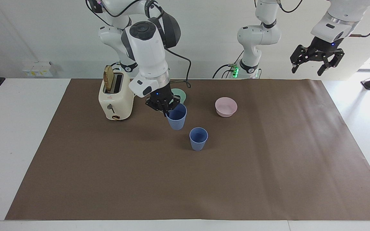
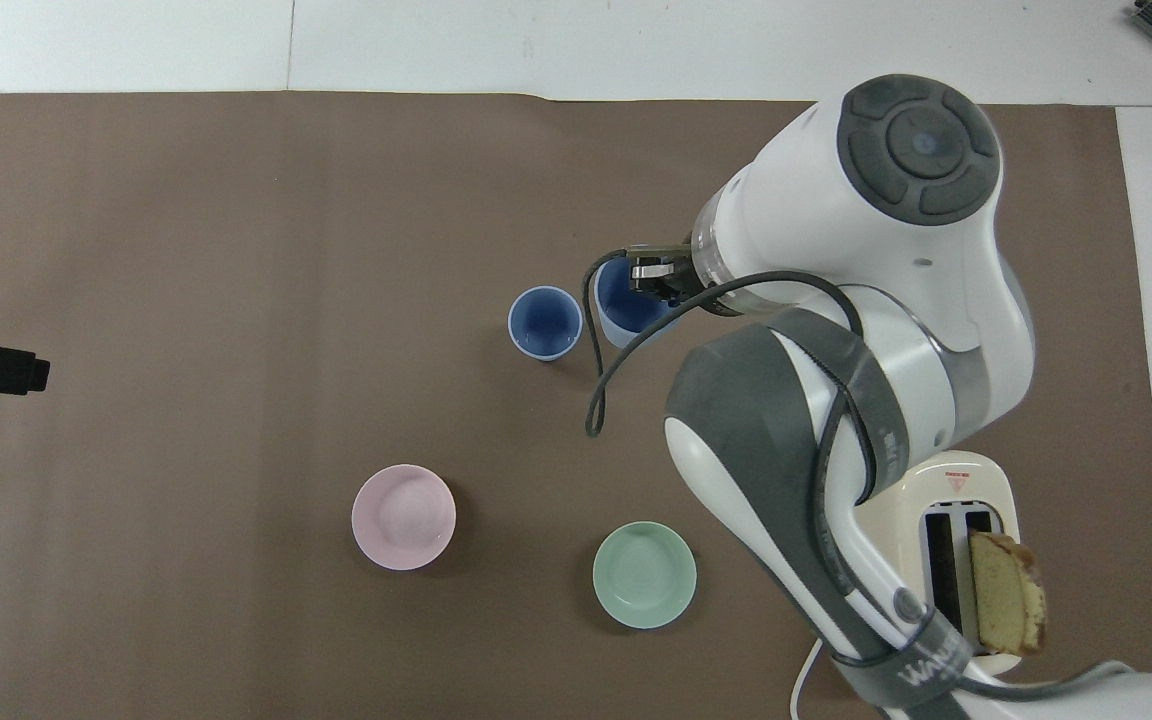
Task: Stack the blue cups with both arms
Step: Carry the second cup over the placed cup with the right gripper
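One blue cup (image 1: 198, 139) stands upright on the brown mat in the middle of the table; it also shows in the overhead view (image 2: 544, 322). My right gripper (image 1: 166, 108) is shut on the rim of the second blue cup (image 1: 177, 117), holding it in the air over the mat just beside the standing cup, toward the right arm's end; the held cup shows in the overhead view (image 2: 620, 310) under the gripper (image 2: 658, 281). My left gripper (image 1: 316, 62) is open and empty, raised high over the left arm's end of the table, waiting.
A mint-green bowl (image 1: 180, 93) and a pale pink bowl (image 1: 225, 106) sit nearer to the robots than the standing cup. A cream toaster (image 1: 115, 96) with a bread slice stands at the right arm's end. The brown mat (image 1: 204, 186) covers the table.
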Controlling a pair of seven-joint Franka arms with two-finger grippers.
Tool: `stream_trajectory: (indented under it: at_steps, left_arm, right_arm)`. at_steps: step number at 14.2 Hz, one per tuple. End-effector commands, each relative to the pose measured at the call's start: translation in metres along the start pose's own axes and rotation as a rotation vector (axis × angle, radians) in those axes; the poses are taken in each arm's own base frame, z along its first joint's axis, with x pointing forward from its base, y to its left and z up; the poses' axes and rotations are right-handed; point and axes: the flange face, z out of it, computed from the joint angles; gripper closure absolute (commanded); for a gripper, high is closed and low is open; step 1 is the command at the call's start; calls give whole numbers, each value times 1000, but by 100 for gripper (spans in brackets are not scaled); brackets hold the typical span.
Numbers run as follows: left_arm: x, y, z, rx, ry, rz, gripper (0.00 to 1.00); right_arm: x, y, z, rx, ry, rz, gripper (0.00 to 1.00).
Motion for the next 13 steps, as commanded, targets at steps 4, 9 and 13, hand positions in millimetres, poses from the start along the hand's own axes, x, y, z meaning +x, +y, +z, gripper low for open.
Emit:
stream_trajectory:
  at_steps: [4,9,13]
  left_arm:
    - [-5,-1,-3,14,-6,3,0]
    - [-6,-1,-2,14,-9,3,0]
    - [-6,-2,-2,14,-8,1,0]
  right_arm:
    - [12,-46,28,30,41,48,100]
    - [21,-53,45,55,62,62,100]
    - [15,-70,67,63,45,51,100]
